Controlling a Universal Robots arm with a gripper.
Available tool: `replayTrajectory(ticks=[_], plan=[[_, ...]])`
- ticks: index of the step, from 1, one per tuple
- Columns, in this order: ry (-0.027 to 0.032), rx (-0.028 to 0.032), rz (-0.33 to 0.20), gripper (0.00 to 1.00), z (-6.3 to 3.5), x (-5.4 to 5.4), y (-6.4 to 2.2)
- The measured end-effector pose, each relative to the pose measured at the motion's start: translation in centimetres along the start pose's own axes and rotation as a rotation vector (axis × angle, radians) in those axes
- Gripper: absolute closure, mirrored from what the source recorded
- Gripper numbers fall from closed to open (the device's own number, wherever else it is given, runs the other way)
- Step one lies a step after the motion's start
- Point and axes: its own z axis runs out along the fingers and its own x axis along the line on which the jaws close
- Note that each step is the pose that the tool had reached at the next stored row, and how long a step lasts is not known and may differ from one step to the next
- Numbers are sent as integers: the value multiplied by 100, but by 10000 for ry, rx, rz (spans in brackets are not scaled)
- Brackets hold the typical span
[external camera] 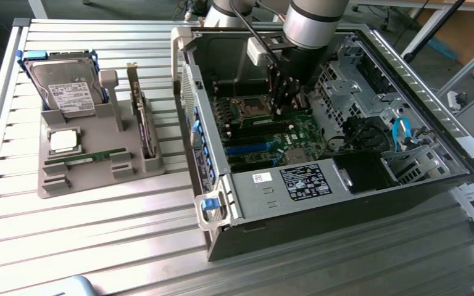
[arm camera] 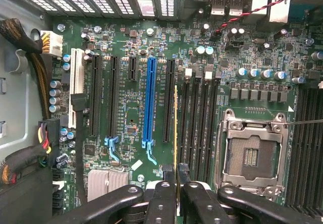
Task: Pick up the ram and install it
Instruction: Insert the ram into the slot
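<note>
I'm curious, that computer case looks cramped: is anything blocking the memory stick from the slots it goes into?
Nothing visible does. The pincer holds the ram edge-on over the motherboard, right beside the black memory slots, which stand empty.

You'll see the surface (external camera: 97, 240) is ribbed bare metal, brushed, and bright where light strikes it. Toward its edge on the exterior view's left, the holder (external camera: 97, 176) is matt grey plastic. The hard drive (external camera: 66, 86) standing in it has a dull metal lid, a white paper label and blue plastic rails. The computer case (external camera: 249, 185) is matt grey sheet metal. Inside, your motherboard (arm camera: 126, 118) is glossy green lacquered board, its long slot (arm camera: 149, 98) smooth blue plastic and the socket frame (arm camera: 251, 124) polished metal. The hand (arm camera: 175, 172) is satin black with shiny screw heads. The ram (arm camera: 175, 128) pinched in it shows a thin, bare board edge.
</note>
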Motion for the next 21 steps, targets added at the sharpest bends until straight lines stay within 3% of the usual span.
replayTrajectory(ticks=[21], plan=[[6,-2,48,87,52,-11,74]])
